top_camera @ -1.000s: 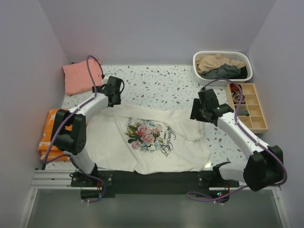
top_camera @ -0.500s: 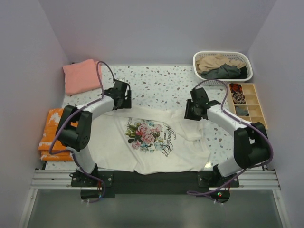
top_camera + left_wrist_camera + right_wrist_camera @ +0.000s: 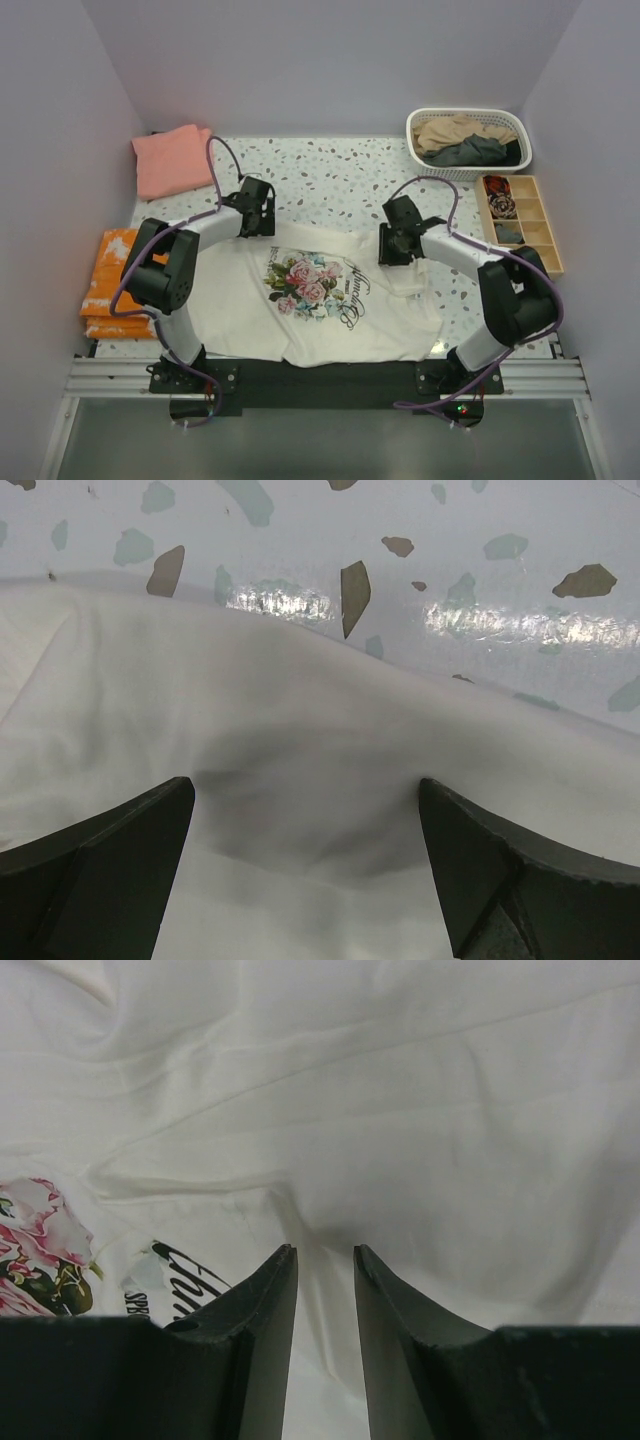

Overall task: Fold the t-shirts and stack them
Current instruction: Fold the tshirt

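The cream t-shirt [image 3: 310, 290] with a pink-rose print and black script lies spread out, print up, on the speckled table. My left gripper [image 3: 263, 222] is low over its far left edge, open wide, with cloth [image 3: 300, 730] between its fingers [image 3: 120, 850] and the bare table beyond. My right gripper [image 3: 387, 250] is at the shirt's far right part, jaws drawn close on a raised crease of the cream cloth [image 3: 400, 1110]; the right gripper [image 3: 325, 1252] is still closing on it beside the script. A folded salmon-pink t-shirt [image 3: 172, 160] lies at the far left.
A white basket [image 3: 465, 113] at the far right holds a tan shirt [image 3: 455, 130] and a dark grey one [image 3: 475, 152]. In front of it is a wooden compartment tray [image 3: 520, 225]. An orange folded stack [image 3: 110, 285] sits at the left edge.
Both grippers have moved inward and down onto the shirt's far edge. The right gripper's jaws have narrowed onto a crease of cloth. The left gripper stays wide open.
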`<action>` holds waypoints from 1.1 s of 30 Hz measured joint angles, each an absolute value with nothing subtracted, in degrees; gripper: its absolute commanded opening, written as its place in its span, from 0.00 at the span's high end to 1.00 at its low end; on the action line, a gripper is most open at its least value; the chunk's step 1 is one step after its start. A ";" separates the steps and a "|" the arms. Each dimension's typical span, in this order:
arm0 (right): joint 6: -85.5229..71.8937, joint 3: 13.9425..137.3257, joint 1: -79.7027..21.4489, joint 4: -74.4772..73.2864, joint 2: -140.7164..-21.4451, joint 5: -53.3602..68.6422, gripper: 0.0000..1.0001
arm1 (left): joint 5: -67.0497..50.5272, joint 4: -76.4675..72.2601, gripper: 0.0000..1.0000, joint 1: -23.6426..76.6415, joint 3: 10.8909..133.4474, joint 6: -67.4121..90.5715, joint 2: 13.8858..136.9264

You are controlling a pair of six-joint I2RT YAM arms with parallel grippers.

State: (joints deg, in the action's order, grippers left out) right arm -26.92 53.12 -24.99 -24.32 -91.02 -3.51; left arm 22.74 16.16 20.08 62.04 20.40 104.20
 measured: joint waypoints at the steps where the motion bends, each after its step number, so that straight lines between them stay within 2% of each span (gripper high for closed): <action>1: -26.89 53.10 -25.23 -24.32 -91.18 -3.49 0.68 | 22.76 15.99 0.00 20.08 62.04 20.40 104.25; 13: -26.46 51.00 -32.03 -25.21 -90.11 -1.39 0.70 | 22.83 15.29 0.00 20.08 62.43 20.38 104.81; 25: -25.21 48.38 -36.49 -29.21 -80.31 10.50 0.66 | 22.96 14.28 0.00 20.08 62.96 20.38 105.58; 28: -25.50 47.83 -36.88 -30.65 -77.28 8.01 0.55 | 22.94 14.31 0.00 20.08 63.11 20.38 105.65; 33: -26.00 49.30 -36.16 -30.44 -72.51 -6.15 0.56 | 22.68 14.44 0.00 20.08 63.33 19.97 105.65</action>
